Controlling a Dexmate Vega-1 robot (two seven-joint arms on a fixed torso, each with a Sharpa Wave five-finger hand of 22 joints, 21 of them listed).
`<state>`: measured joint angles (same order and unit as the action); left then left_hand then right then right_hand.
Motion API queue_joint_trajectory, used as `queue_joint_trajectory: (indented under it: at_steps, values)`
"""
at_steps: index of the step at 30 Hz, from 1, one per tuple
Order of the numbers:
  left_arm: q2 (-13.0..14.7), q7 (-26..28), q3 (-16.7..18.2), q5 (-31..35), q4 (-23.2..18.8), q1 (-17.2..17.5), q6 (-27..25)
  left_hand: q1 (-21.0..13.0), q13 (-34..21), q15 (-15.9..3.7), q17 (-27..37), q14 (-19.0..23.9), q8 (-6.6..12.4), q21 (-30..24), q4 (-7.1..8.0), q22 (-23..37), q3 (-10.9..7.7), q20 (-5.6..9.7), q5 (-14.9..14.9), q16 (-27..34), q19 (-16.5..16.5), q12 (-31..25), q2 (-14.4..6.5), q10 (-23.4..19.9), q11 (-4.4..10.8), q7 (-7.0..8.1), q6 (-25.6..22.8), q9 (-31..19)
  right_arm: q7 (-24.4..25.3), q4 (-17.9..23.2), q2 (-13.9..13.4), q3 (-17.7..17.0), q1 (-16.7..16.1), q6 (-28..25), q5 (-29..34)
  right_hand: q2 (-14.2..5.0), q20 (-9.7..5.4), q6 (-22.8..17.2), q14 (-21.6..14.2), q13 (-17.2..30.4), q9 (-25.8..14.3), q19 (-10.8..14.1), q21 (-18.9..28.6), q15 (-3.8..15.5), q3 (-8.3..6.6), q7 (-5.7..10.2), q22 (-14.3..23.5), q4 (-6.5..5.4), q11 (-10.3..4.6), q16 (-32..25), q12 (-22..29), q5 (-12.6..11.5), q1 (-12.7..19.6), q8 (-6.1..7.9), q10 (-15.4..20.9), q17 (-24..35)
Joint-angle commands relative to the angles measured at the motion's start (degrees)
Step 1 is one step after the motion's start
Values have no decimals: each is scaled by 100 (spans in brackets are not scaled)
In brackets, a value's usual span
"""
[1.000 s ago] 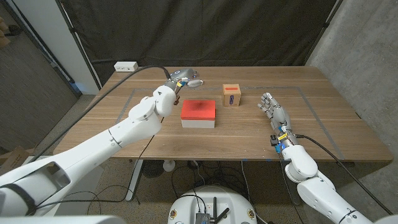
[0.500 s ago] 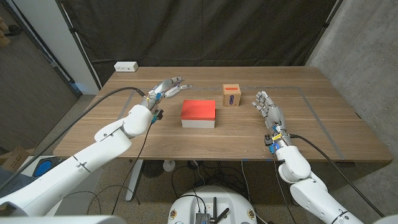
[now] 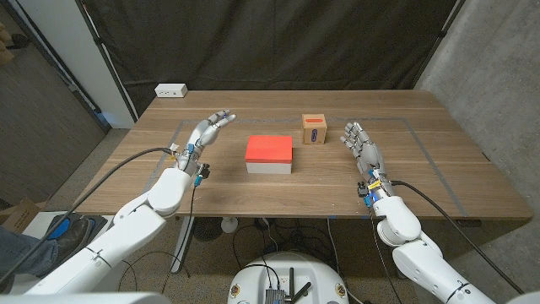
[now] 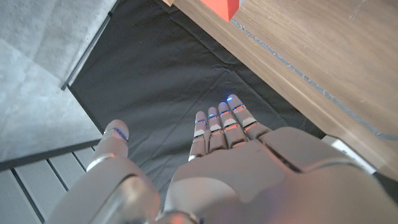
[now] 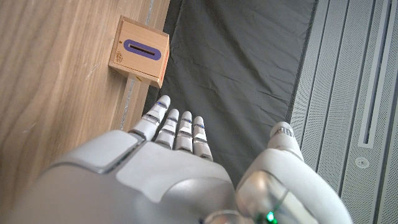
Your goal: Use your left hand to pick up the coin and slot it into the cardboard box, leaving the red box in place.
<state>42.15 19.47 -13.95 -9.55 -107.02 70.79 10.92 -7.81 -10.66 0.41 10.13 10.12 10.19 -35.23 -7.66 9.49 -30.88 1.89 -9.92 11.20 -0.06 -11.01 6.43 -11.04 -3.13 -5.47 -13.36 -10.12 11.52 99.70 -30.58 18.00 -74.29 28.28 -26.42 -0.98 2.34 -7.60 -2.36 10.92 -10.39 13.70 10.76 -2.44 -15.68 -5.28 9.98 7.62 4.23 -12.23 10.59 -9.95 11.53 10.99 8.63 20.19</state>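
The red box (image 3: 269,152) lies at the middle of the table, white along its front side. Just right of it and a little farther back stands the small cardboard box (image 3: 315,129), its purple-rimmed slot (image 5: 142,47) facing me. My left hand (image 3: 207,131) hovers left of the red box, apart from it, open with fingers spread and nothing in it. In the left wrist view the left hand (image 4: 230,162) is empty, with a corner of the red box (image 4: 222,6) beyond it. My right hand (image 3: 361,145) stands open right of the cardboard box, holding nothing.
The wooden table (image 3: 439,160) carries a thin taped rectangle outline. A white power strip (image 3: 170,89) sits at the far left corner. A person's leg and shoe (image 3: 51,232) are on the floor at the near left. Black curtain hangs behind the table.
My left arm has drawn back from above the red box's far left corner to the table's left side, and its hand has spread open. My right hand shifted slightly forward and left.
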Motion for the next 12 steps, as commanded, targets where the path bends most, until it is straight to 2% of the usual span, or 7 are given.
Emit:
queue_joint_trajectory:
  at_steps: [1, 6, 12]
  values:
    - [-608, -267, -11, -795, 905, 19, 1201, 68, -8, -11, 11, -68, -14, 73, -16, 7, 23, 328, 3, -48, -62, 24, -12, 60, 24, 24, 60, 1, -344, -295, -58, -15, 140, 68, -346, 12, -34, 23, 28, 1, -17, 39, 4, -6, 33, -63, 10, -2, 8, -6, 13, -5, -71, -7, -40, 6]
    - [-716, -212, -57, -834, 895, -11, 1167, 73, -7, -30, 9, -76, -7, 110, -25, 7, 25, 350, 2, -45, -63, 18, -19, 70, 66, 39, 71, 2, -400, -415, -72, -39, 182, 110, -389, 21, -52, 42, -60, -2, -16, 132, 46, -2, 46, -162, 8, -1, 15, -44, 38, -7, -91, -10, -1, 2]
    - [-774, -251, -97, -905, 930, -63, 1201, 70, -6, -43, 7, -60, 13, 147, -36, 7, 21, 361, -1, -33, -48, -7, -35, 29, 76, 31, 40, 2, -392, -459, -54, -44, 231, 91, -422, 21, -48, 39, -88, -2, -16, 142, 50, -5, 50, -167, 8, -1, 19, -56, 50, -8, -99, -6, 25, 0]
